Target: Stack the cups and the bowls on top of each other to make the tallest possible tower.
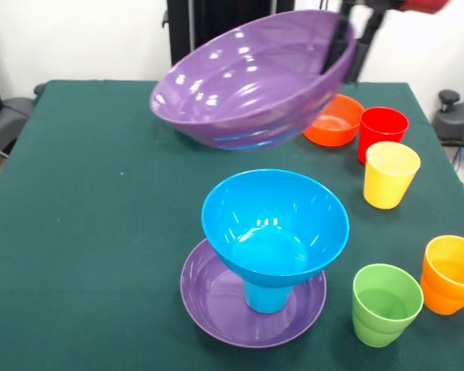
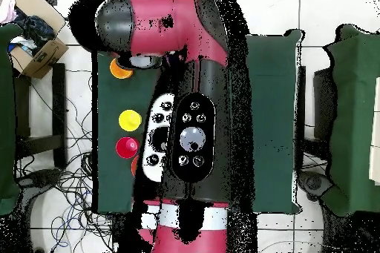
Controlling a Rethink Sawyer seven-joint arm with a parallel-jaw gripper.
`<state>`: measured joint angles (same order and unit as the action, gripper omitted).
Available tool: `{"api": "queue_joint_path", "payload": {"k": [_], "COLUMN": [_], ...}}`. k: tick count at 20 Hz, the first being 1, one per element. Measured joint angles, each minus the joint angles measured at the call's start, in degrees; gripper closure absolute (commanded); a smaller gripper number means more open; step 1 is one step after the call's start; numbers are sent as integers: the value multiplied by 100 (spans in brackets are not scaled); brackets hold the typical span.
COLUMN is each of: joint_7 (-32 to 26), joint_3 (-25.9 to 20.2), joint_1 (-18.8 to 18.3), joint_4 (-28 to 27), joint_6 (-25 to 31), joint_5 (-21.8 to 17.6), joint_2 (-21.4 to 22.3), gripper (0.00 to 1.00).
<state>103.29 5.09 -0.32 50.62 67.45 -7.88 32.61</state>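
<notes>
Purple bowl (image 1: 251,81), rim pinched by hand (image 1: 342,39), hangs tilted behind the tower (image 1: 263,255).

In the overhead view, the arm (image 2: 178,79) hides most of the table (image 2: 274,116). The gripper (image 1: 348,35) is cut off by the front view's top edge, its grip unclear.

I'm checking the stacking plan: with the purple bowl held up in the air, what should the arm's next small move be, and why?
Probably carry the lifted purple bowl forward and level it over the blue bowl. It hangs tilted in the gripper, behind the tower, whose top, the blue bowl on a blue cup, is open.
</notes>
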Motion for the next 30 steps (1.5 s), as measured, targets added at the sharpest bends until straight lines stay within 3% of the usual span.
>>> {"api": "queue_joint_path", "payload": {"k": [11, 15, 21, 30], "joint_7": [0, 0, 0, 0], "joint_3": [325, 491, 807, 1498], "joint_1": [611, 754, 958, 1384], "joint_4": [-1624, -1827, -1734, -948], "joint_6": [719, 754, 599, -244], "joint_5": [-360, -515, -780, -1294], "joint_2": [-682, -778, -738, -443], "gripper": [100, 100, 100, 100]}}
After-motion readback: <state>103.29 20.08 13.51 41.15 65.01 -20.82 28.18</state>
